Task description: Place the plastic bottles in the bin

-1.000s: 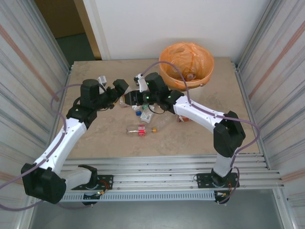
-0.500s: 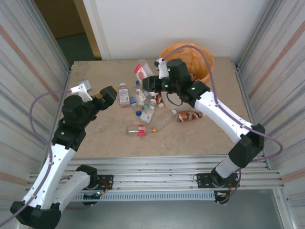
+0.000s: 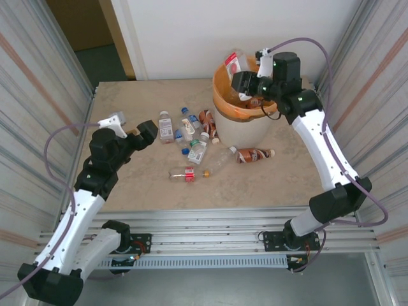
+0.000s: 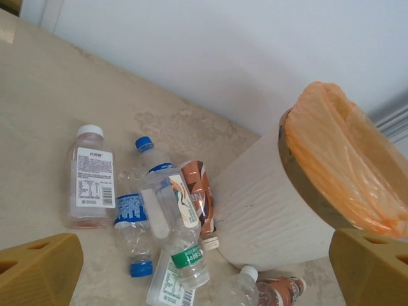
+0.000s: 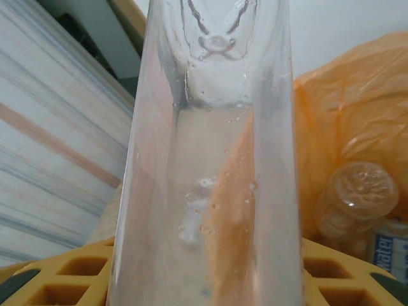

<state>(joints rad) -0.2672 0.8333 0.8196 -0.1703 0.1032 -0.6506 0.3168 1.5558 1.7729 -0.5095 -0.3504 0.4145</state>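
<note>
- Our right hand [image 3: 244, 78] is clamped on a clear bottle with a red label [image 3: 236, 62]. It holds the bottle over the far left part of the bin's rim, and the bottle sticks up beyond the hand.
- From the right wrist, the bottle's clear body [image 5: 204, 159] runs up between the yellow pads [image 5: 331, 271], which press on it from both sides.
- The bin [image 3: 245, 131] stands on the far right part of the desk [image 3: 127, 185], with an orange bag [image 3: 223, 95] folded over its rim.
- Inside the bin, a clear bottle seen end-on [image 5: 357, 197] lies against the orange liner.
- Our left hand [image 3: 141, 131] hangs over the left part of the desk. Its yellow pads are spread wide, with nothing between them.
- A cluster of bottles lies just left of the bin's foot: a white-capped bottle [image 4: 89, 178], a blue-capped bottle [image 4: 150, 169], a brown-labelled bottle [image 4: 197, 191] touching the bin's wall, and a green-labelled bottle [image 4: 188, 258].
- Nearer to us lie a clear bottle with a red band [image 3: 185, 173] and a plain clear bottle [image 3: 220, 159].
- In front of the bin lies another brown-labelled bottle [image 3: 254, 155].
</note>
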